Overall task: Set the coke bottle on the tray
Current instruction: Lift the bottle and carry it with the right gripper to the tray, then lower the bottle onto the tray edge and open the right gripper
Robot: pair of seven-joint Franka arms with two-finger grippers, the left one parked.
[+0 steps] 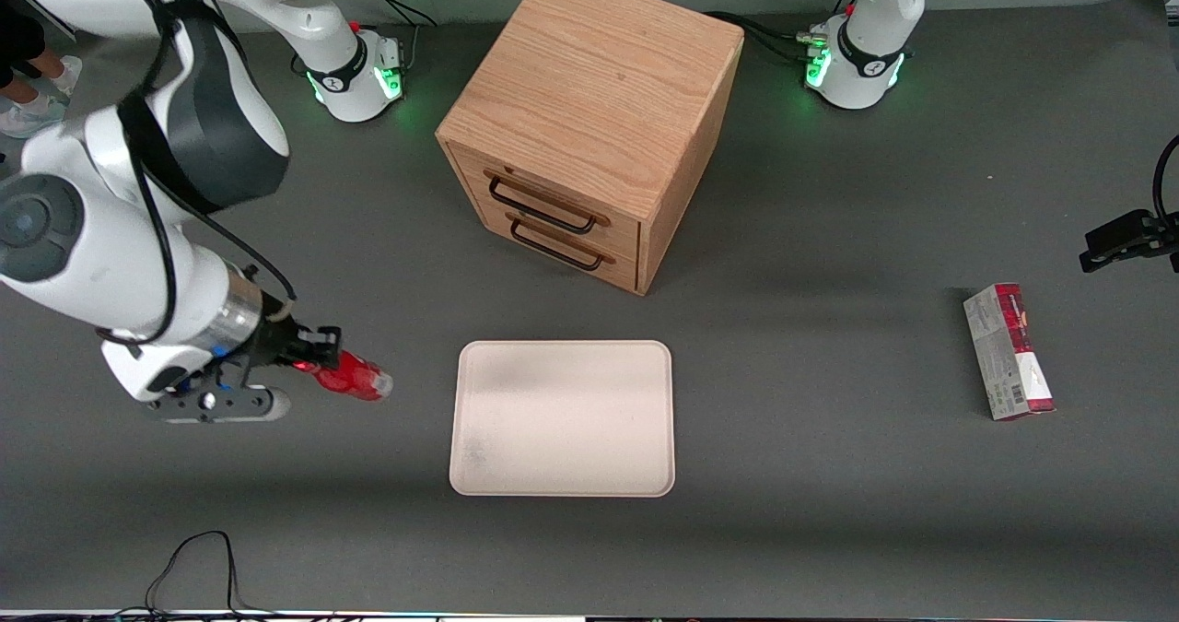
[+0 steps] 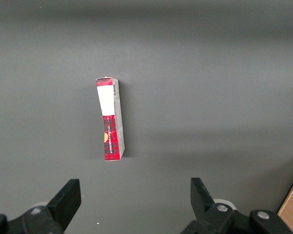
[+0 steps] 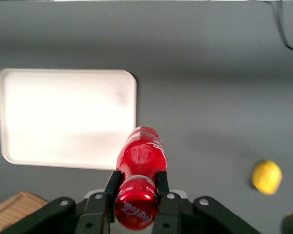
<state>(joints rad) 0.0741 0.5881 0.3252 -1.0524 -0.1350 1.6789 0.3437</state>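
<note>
My right gripper (image 1: 318,357) is shut on the coke bottle (image 1: 355,376), a small glossy red bottle held upright by its cap end above the table. It hangs beside the tray (image 1: 563,417), toward the working arm's end of the table. In the right wrist view the black fingers (image 3: 112,185) clamp the bottle's neck just under the red cap (image 3: 136,208), and the red body (image 3: 141,153) overlaps the edge of the pale beige-pink tray (image 3: 63,117). The tray holds nothing.
A wooden two-drawer cabinet (image 1: 589,124) stands farther from the front camera than the tray. A red-and-grey carton (image 1: 1008,350) lies toward the parked arm's end, also in the left wrist view (image 2: 111,119). A yellow rounded lump (image 3: 266,177) lies on the table.
</note>
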